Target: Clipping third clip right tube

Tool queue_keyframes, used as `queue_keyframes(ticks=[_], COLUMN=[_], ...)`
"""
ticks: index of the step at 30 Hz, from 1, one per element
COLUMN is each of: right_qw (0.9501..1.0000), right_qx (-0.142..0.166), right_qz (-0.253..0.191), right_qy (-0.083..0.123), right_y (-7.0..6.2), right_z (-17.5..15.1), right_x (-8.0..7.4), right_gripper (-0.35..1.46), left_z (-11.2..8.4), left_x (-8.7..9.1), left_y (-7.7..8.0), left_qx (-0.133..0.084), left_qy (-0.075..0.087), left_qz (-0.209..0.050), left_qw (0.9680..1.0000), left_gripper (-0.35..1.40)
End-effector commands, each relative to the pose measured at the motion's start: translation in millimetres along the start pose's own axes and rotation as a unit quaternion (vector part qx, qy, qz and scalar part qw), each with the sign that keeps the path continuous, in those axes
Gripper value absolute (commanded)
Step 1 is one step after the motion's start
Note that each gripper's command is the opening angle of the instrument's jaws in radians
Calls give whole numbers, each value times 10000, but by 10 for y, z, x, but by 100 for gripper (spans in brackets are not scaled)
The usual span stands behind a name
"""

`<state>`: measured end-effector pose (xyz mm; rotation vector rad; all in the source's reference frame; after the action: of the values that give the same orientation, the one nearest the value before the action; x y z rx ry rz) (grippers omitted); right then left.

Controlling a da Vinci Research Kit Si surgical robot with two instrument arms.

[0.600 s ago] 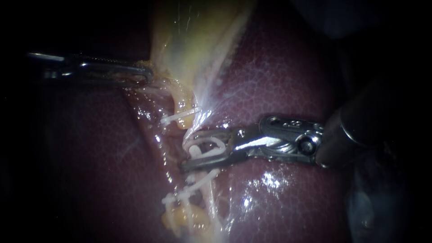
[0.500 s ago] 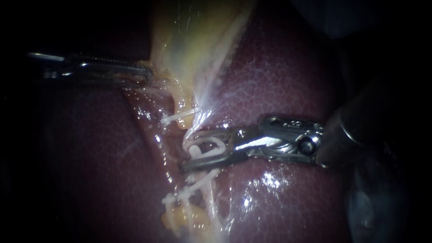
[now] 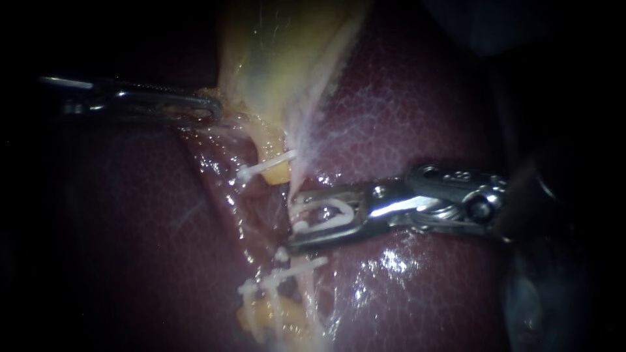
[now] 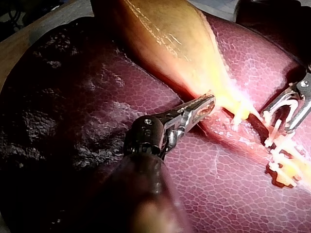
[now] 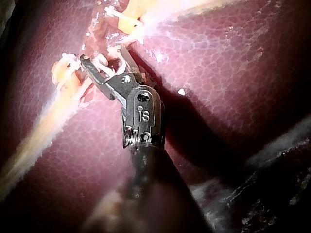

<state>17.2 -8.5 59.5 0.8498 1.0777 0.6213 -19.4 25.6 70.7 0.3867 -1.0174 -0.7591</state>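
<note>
The right instrument is coming in from 3 o'clock across the dark red liver. Its hand is sitting just under the middle, at about 6 o'clock. The two halves of the hand are standing apart, and they are clamping a white clip between them. The clip is bent open like a little hoop.

The right tube is a thin pale string. It is running down from the yellow gallbladder at 12 o'clock and passing right by the tips of that hand. I cannot tell if it is sitting inside the clip.

An upper clip is sitting on a yellow tube just beside the middle, at 9 o'clock. A lower clip is lying across the strings at 6 o'clock.

The left instrument is reaching in from 9 o'clock, up at about 10 o'clock. Its hand is pressing together on the thin end of the gallbladder.
</note>
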Motion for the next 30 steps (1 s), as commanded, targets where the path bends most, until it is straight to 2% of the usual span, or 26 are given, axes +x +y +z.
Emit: queue_keyframes(ticks=[1, 7, 15, 20, 27, 30], right_qw=[10000, 10000, 10000, 9999, 9996, 9995], right_qx=[-16, -49, -77, -137, -158, -138], right_qz=[10, 39, 28, 76, 242, 278], right_qy=[10, 32, 38, 51, 47, 14], right_y=[-1, -7, 3, 23, 61, 69], right_z=[-7, -33, -35, -24, 4, 14], right_x=[2, 6, -1, -13, -41, -47], right_gripper=[48, 48, 48, 48, 49, 49], left_z=[0, 0, 0, 1, 1, 1], left_x=[0, 0, 0, 1, 1, 2], left_y=[0, 0, 0, 0, -1, -1], left_qx=[1, 1, 1, -4, -7, -8], left_qy=[0, 0, 0, -1, -2, -2], left_qz=[0, 0, 0, 1, 3, 4], left_qw=[10000, 10000, 10000, 10000, 10000, 10000], left_gripper=[-35, -35, -35, -35, -35, -35])
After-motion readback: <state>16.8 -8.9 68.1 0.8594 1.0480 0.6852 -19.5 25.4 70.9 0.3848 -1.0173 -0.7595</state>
